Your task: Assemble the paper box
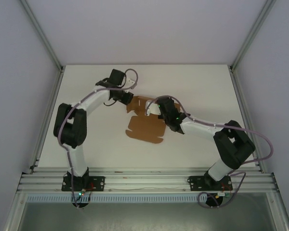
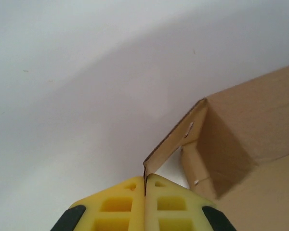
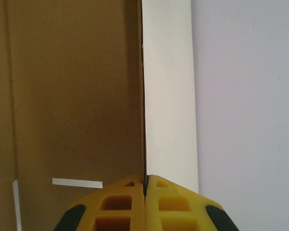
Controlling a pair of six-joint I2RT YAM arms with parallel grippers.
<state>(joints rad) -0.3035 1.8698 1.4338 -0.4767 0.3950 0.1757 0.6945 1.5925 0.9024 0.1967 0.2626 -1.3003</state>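
Paper box (image 1: pixel 143 127) plain brown; left hand (image 2: pixel 145 187) pinching flap corner, right hand (image 3: pixel 145 185) pinching wall edge.

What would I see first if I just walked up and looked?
The brown paper box, mostly unfolded, lies in the middle of the white table with both arms reaching to it. The left gripper is shut on a raised flap's edge with its yellow fingers, and the right gripper is shut on another cardboard edge.

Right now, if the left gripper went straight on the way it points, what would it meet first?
The paper box: the left gripper is shut on its raised flap's edge, which slants away rightward. Beyond that, apparently just bare white surface, though depth is unclear.
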